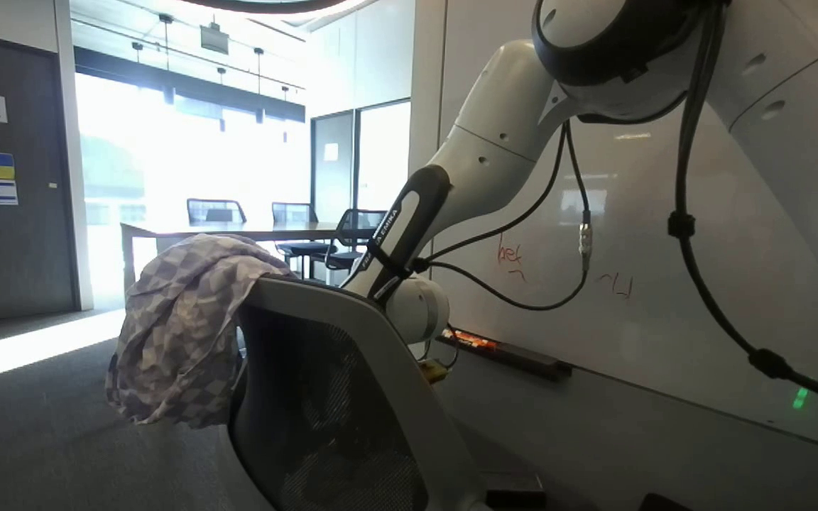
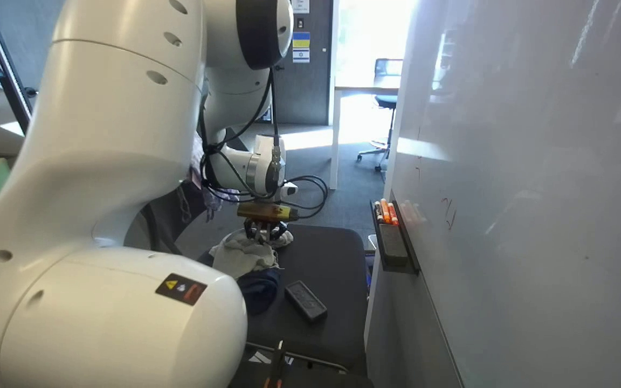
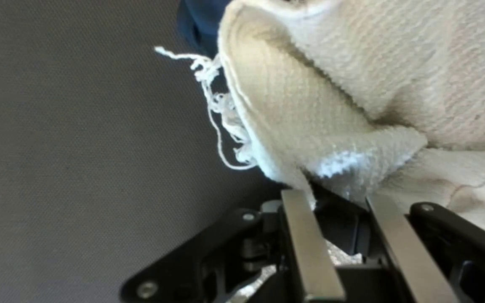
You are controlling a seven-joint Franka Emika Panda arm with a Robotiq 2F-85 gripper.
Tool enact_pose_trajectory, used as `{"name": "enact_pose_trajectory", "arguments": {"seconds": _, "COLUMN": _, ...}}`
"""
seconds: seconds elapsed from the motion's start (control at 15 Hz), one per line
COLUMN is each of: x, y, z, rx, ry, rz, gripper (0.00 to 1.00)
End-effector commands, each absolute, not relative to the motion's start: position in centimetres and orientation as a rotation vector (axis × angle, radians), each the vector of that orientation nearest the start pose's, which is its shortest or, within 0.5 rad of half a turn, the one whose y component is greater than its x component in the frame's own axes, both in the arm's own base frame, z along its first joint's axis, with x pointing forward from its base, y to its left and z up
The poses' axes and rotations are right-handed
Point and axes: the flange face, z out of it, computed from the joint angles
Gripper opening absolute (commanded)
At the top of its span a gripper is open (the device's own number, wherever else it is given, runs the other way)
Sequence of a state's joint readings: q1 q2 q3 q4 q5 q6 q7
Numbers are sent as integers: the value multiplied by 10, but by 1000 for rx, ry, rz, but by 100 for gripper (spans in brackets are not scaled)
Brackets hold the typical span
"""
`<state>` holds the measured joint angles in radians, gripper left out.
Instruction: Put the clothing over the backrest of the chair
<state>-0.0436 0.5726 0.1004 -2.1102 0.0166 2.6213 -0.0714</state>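
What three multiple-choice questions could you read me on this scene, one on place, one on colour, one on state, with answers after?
1. Where does the patterned cloth hang?
A. On the door
B. Over the backrest
C. On the whiteboard

2. What colour is the darkest cloth?
A. Red
B. Yellow
C. Navy

3. How does the cream cloth lie?
A. Crumpled
B. Rolled up
C. Stretched flat

1 B: it drapes the top corner in an exterior view.
2 C: it looks deep blue in an exterior view.
3 A: creases and folds show in the wrist view.
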Motion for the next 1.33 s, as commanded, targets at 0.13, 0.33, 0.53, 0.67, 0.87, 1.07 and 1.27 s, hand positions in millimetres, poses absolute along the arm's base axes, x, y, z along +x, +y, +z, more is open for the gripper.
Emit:
{"name": "enact_pose_trajectory", "arguments": {"seconds": 0.13, "x": 532, "y": 58, "z": 234, "rx": -3114, "ry": -93, "rz": -93, "gripper": 10}}
{"name": "enact_pose_trajectory", "arguments": {"seconds": 0.33, "x": 516, "y": 67, "z": 278, "rx": -3124, "ry": -64, "rz": -185, "gripper": 10}}
{"name": "enact_pose_trajectory", "arguments": {"seconds": 0.53, "x": 498, "y": 71, "z": 323, "rx": -3156, "ry": -34, "rz": -322, "gripper": 10}}
{"name": "enact_pose_trajectory", "arguments": {"seconds": 0.67, "x": 484, "y": 69, "z": 357, "rx": -3190, "ry": 5, "rz": -435, "gripper": 10}}
{"name": "enact_pose_trajectory", "arguments": {"seconds": 0.87, "x": 468, "y": 65, "z": 396, "rx": -3227, "ry": 77, "rz": -535, "gripper": 11}}
{"name": "enact_pose_trajectory", "arguments": {"seconds": 1.07, "x": 452, "y": 68, "z": 428, "rx": -3242, "ry": 112, "rz": -611, "gripper": 12}}
{"name": "enact_pose_trajectory", "arguments": {"seconds": 1.27, "x": 433, "y": 76, "z": 467, "rx": -3254, "ry": 142, "rz": -707, "gripper": 12}}
